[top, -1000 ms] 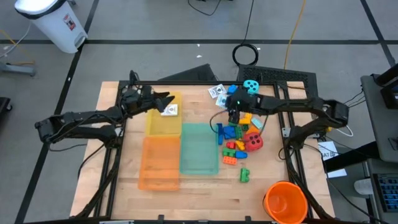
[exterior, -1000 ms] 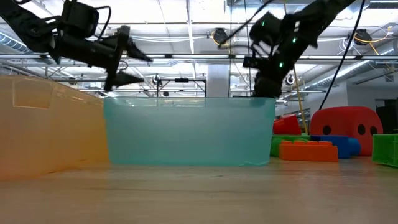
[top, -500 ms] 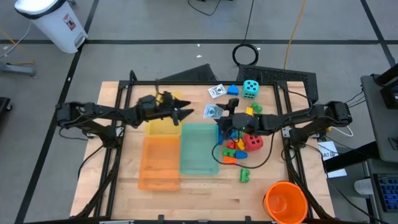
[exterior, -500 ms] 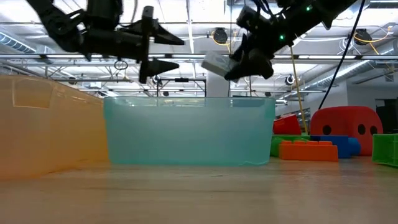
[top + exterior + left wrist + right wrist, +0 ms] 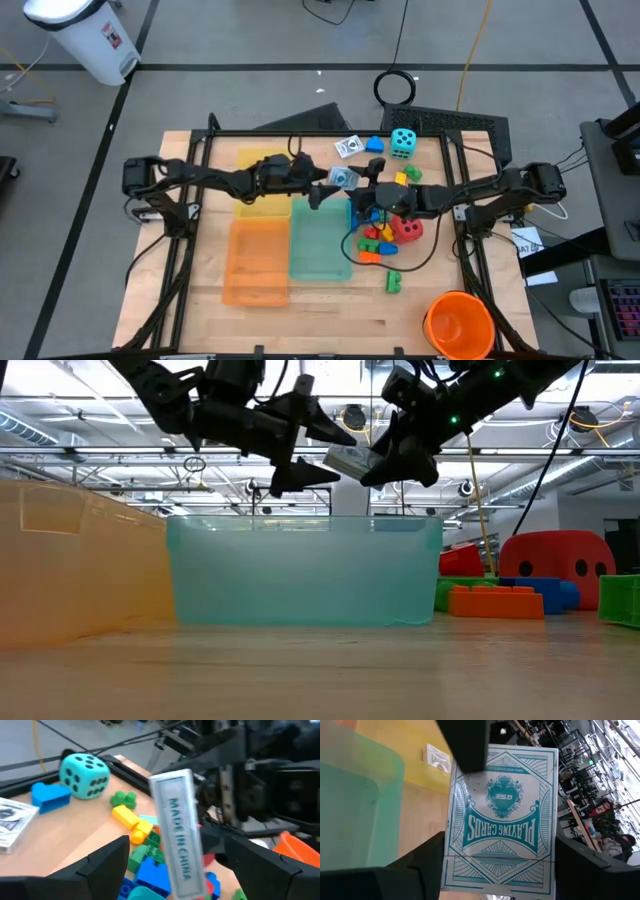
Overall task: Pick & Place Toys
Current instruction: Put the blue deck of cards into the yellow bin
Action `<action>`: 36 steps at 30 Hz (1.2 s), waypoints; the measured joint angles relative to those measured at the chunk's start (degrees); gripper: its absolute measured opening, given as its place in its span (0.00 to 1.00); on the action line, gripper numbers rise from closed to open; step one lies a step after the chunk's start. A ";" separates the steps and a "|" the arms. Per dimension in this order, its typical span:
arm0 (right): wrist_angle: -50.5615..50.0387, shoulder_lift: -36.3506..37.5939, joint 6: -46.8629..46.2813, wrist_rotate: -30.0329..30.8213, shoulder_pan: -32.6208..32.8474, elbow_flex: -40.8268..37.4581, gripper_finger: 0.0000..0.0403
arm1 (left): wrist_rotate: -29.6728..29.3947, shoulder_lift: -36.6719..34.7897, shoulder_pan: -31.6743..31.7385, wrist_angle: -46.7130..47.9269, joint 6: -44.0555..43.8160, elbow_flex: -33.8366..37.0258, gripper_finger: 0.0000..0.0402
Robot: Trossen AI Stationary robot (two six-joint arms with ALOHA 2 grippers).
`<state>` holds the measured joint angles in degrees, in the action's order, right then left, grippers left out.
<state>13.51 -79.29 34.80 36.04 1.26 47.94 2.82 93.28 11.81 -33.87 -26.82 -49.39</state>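
A white card box [image 5: 502, 820] with a teal pattern hangs over the far end of the teal tray [image 5: 320, 245], with my right gripper [image 5: 358, 190] shut on it. My left gripper [image 5: 325, 187] is open and reaches in from the table's left. Its fingers [image 5: 107, 862] stand on either side of the box's free end [image 5: 176, 835]; I cannot tell if they touch it. A second white card [image 5: 349, 146], a teal die [image 5: 402, 141], a red die [image 5: 408, 228] and a heap of bricks [image 5: 376, 238] lie on the table's right half. My right gripper pinches the card box between its two fingers [image 5: 422, 870] by its two long edges [image 5: 451, 847], near one end. The fingers come nearly level from the table's right and lie across the box. The box is lifted clear and juts out past the fingertips toward the left.
A yellow tray [image 5: 258, 205] with a white card [image 5: 437, 756] in it and an orange tray [image 5: 257, 262] stand left of the teal tray. A lone green brick [image 5: 393, 281] and an orange bucket [image 5: 459, 323] are at the near right.
My left gripper has swept toward the table's right, from the yellow tray's far end to the card box, still open. My right gripper tipped from pointing down to nearly level and shifted toward the table's left with the box, then kept still.
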 joint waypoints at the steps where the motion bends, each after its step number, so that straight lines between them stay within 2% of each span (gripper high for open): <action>1: -0.02 0.00 -0.02 -0.01 0.00 0.00 0.65 | -0.68 0.50 0.03 -0.09 -0.52 -0.28 0.82; 4: -0.01 0.00 -0.08 -0.08 0.00 0.00 0.66 | -1.20 1.29 0.08 -0.15 -0.72 -0.70 0.76; 6: -0.03 0.00 -0.07 -0.08 0.00 0.00 0.66 | -1.39 1.37 0.04 -0.12 -0.56 -0.74 0.68; 11: -0.03 0.00 -0.20 -0.19 -0.05 0.00 0.66 | -1.16 1.37 0.32 -0.93 -0.59 -0.76 0.37; 14: -0.42 0.00 -2.02 -1.37 -0.08 -0.02 0.70 | -0.64 1.37 0.41 -0.92 -0.92 -0.83 0.18; 20: 0.32 0.09 -4.52 -2.26 -0.08 -0.52 0.81 | 0.00 0.71 1.15 -0.16 1.26 -0.76 0.16; 23: -0.01 0.04 -4.73 -0.48 0.00 -0.55 0.84 | -1.20 -1.83 2.45 4.04 1.06 -0.46 0.17; 27: -1.89 0.04 -3.63 6.45 0.35 -0.68 0.83 | -10.94 -7.23 3.98 12.18 1.25 0.72 0.18; 30: -3.06 0.39 -2.81 10.66 0.34 -0.67 0.83 | -13.37 -12.20 4.09 13.27 2.31 4.12 0.17; 32: -3.26 0.39 -2.92 11.79 0.30 -0.66 0.82 | -13.00 -15.97 4.27 13.50 1.81 7.30 0.17; 36: -3.18 0.35 -3.03 11.97 0.13 -0.66 0.82 | -16.58 -24.68 5.14 13.21 -1.54 15.82 0.17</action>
<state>10.32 -78.94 31.77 48.01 1.39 47.29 -13.76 68.59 16.95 -20.66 -28.37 -33.57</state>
